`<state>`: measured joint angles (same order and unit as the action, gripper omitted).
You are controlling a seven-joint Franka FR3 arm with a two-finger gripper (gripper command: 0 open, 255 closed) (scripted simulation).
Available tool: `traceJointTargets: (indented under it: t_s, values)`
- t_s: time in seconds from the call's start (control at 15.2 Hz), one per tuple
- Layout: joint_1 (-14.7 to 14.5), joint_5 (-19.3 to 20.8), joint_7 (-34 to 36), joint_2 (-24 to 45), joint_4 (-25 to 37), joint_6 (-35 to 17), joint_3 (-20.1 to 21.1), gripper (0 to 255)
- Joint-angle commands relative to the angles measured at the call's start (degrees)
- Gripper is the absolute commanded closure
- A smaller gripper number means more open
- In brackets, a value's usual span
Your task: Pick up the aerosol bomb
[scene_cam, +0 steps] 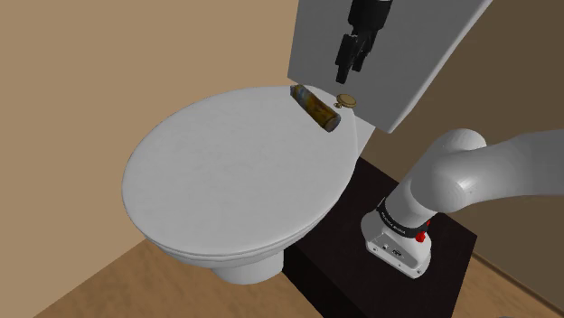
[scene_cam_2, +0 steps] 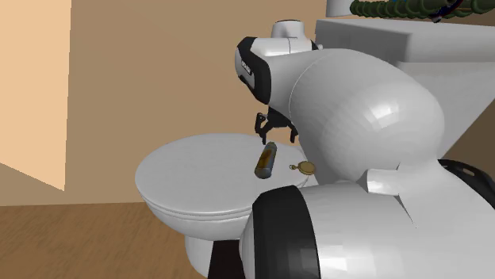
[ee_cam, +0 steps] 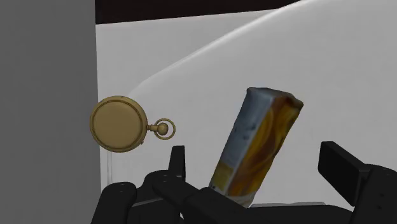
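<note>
Shoulder view, from its left: the white lid (scene_cam: 226, 181) is shut, so it gives a broad, gently domed seat for what lies on it. At the lid's back edge, near the tank (scene_cam: 398, 81), the can (scene_cam: 314, 108) lies on its side, orange-brown with pale patches. I judge it could roll if nudged. Just beside it, toward that view's right, sits a brass watch (scene_cam: 345, 101), apart from the can but near enough that I judge a careless finger could knock it. My gripper (scene_cam: 351, 61) hangs above the pair, in front of the tank, pointing down. The wrist view shows why I am set so: my fingers (ee_cam: 177, 159) stand wide apart with the can (ee_cam: 261, 146) between them, neither touching it, so nothing is held. Its long axis runs nearly crosswise to the line between my fingers, so I judge that a straight descent would let them close on its narrow round body. At the shoulder view's lower right, my stand (scene_cam: 334, 253) sits beside the bowl.
</note>
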<state>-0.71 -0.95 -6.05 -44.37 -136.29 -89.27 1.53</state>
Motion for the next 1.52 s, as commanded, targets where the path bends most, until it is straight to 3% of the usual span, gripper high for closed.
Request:
traceJointTargets:
  t_s: [0.0,0.53,1.19,1.25,1.45]
  values:
    - [0.0,0.0,0.0,0.0,0.0,0.0,0.0,0]
    - [2.4,-4.3,12.0,7.3,-7.7,-21.4,3.9,0]
    - [2.2,-4.7,11.8,8.4,-12.8,-27.7,4.3,0]
    - [2.2,-4.7,11.8,8.4,-12.8,-27.7,4.3,255]
    - [2.2,-4.7,11.8,8.3,-12.8,-27.6,4.3,255]
